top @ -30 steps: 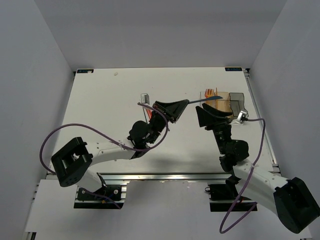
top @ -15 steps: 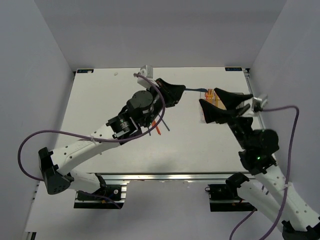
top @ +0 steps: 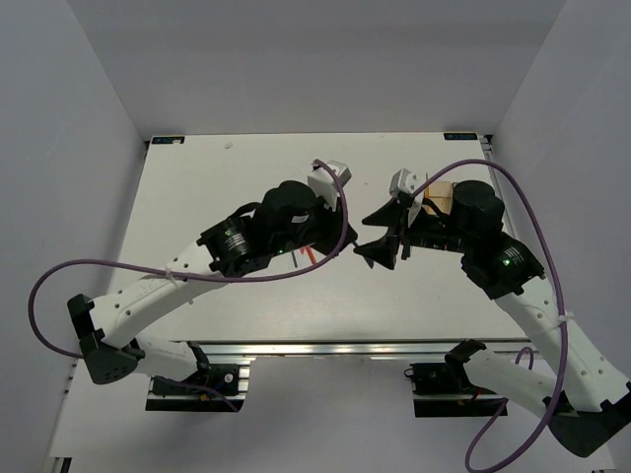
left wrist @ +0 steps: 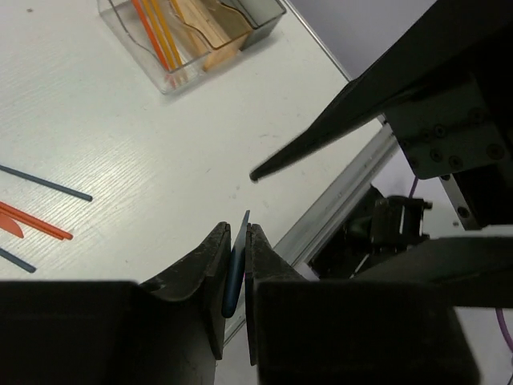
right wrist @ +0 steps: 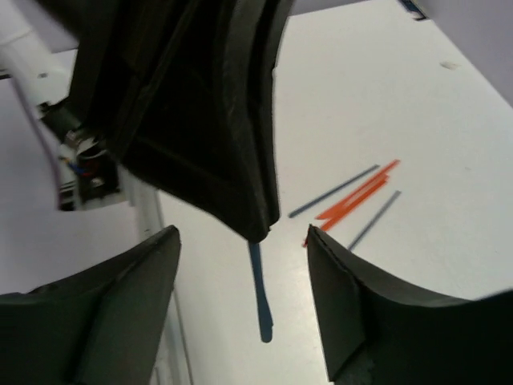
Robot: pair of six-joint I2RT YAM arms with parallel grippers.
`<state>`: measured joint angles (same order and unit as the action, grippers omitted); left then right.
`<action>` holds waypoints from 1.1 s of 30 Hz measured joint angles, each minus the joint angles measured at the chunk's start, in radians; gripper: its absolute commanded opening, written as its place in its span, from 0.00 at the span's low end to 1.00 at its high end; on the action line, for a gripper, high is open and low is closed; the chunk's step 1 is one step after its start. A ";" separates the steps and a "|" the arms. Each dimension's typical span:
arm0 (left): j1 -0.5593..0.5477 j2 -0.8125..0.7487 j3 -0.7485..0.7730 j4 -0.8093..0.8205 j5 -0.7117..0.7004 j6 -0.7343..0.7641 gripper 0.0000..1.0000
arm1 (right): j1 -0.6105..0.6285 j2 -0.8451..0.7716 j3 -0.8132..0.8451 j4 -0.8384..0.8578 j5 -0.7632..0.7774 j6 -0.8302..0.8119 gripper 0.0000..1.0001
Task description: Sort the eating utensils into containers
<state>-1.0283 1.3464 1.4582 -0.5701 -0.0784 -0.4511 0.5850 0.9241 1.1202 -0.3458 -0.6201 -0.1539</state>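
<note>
My left gripper (left wrist: 235, 228) is shut on a dark blue utensil (left wrist: 234, 269), held edge-on above the table. In the right wrist view that blue utensil (right wrist: 259, 297) hangs down from the left gripper's tip (right wrist: 258, 220). My right gripper (right wrist: 240, 234) is open, its fingers standing on either side of the utensil and clear of it. From above, the left gripper (top: 343, 235) and right gripper (top: 367, 235) meet at mid-table. The containers (left wrist: 172, 72) hold orange utensils in the clear bin. Loose orange and blue utensils (right wrist: 357, 196) lie on the table.
The right arm hides most of the containers (top: 444, 194) from above, at the back right. An orange utensil (top: 308, 256) peeks out under the left arm. The table's near metal rail (left wrist: 345, 200) runs along the front edge.
The right arm has swung inward from beside the containers. The left gripper still holds the blue utensil; the open right gripper has turned to face it and now straddles the utensil.
</note>
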 measured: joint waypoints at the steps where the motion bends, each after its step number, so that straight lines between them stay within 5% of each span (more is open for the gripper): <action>1: -0.001 -0.015 -0.008 -0.004 0.017 0.014 0.00 | 0.000 -0.001 0.002 -0.021 -0.040 -0.013 0.65; 14: -0.001 -0.121 -0.144 0.103 0.243 0.110 0.00 | 0.000 0.019 -0.024 -0.043 -0.204 -0.032 0.40; 28: 0.001 -0.160 -0.186 0.167 0.294 0.145 0.00 | 0.001 0.048 -0.058 -0.011 -0.280 -0.015 0.52; 33: 0.000 -0.160 -0.186 0.182 0.294 0.155 0.00 | 0.001 0.045 -0.085 -0.012 -0.249 -0.012 0.40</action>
<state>-1.0279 1.1862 1.2724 -0.3878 0.2161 -0.2958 0.5858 0.9695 1.0355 -0.3580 -0.8688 -0.1661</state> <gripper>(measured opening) 0.219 0.451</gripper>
